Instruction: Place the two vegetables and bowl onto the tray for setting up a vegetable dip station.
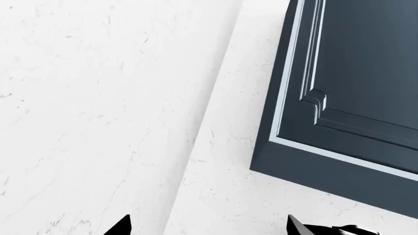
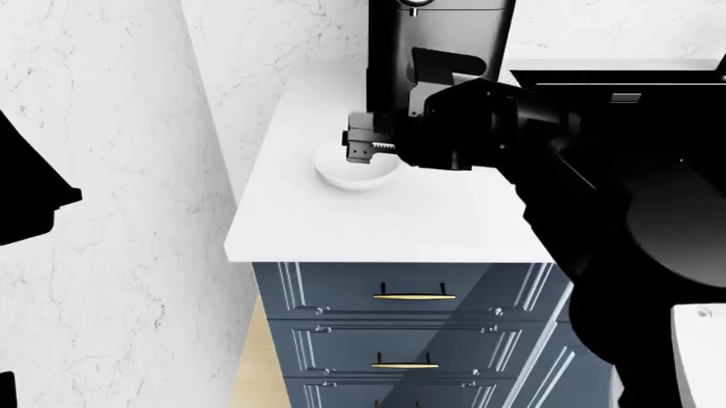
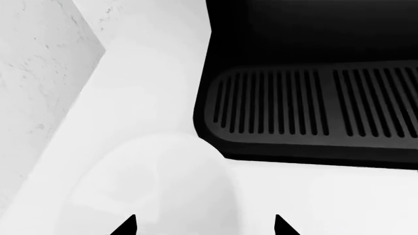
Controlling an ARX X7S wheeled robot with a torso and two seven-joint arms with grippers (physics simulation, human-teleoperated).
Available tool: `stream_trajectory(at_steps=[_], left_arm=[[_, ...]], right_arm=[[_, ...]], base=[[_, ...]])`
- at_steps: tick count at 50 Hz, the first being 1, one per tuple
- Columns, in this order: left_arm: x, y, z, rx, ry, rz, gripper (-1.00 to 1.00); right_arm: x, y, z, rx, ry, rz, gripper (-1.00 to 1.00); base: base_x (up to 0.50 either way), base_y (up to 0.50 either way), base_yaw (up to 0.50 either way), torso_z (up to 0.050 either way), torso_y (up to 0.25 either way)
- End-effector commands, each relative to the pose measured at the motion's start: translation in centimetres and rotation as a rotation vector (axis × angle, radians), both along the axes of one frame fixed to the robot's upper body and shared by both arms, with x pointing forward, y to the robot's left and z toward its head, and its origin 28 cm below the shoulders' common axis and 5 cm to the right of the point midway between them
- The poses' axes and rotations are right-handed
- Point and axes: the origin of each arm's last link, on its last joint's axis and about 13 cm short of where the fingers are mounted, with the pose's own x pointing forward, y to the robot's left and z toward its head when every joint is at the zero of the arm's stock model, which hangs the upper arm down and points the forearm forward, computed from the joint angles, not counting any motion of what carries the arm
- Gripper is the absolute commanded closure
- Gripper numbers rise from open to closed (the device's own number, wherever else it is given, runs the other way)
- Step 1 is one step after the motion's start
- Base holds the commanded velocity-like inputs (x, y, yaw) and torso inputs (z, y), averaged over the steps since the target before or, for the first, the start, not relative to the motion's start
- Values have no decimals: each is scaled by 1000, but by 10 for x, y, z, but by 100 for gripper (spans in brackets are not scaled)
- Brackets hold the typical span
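Note:
The white bowl (image 2: 356, 175) sits on the white counter (image 2: 340, 229), near its back left. In the right wrist view the bowl (image 3: 153, 183) is a pale round shape just beyond the fingertips. My right gripper (image 2: 360, 146) (image 3: 203, 226) hovers directly over the bowl, open, with its two tips wide apart and nothing between them. My left gripper (image 1: 207, 227) is open too and holds nothing; it faces a marble wall and a dark blue cabinet panel (image 1: 353, 98). The two vegetables and the tray are out of view.
A black appliance (image 2: 440, 42) with a slotted drip grille (image 3: 313, 103) stands right behind the bowl. A marble wall (image 2: 114, 127) bounds the counter's left side. Blue drawers with gold handles (image 2: 414, 296) lie under the counter. My left arm (image 2: 29, 191) hangs at the far left.

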Motion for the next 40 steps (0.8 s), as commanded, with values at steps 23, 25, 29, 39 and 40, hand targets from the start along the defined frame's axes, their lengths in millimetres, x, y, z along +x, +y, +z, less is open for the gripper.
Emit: stream_trajectory(at_steps=[23, 25, 29, 39, 40], left_arm=[[0, -1, 1, 1, -1, 0, -100], [0, -1, 1, 2, -2, 0, -100], [0, 0, 1, 0, -2, 2, -100], [0, 0, 1, 1, -2, 1, -100], [0, 0, 1, 1, -2, 1, -100]], right_arm=[[-1, 1, -24, 11, 42, 2, -100], [0, 1, -25, 13, 43, 2, -100], [-1, 1, -27, 11, 47, 3, -100], [-2, 3, -30, 17, 51, 22, -100], [-2, 3, -31, 16, 52, 22, -100]], base=[[0, 0, 0, 0, 0], [0, 0, 0, 0, 0], [0, 0, 0, 0, 0], [0, 0, 0, 0, 0], [0, 0, 0, 0, 0]])
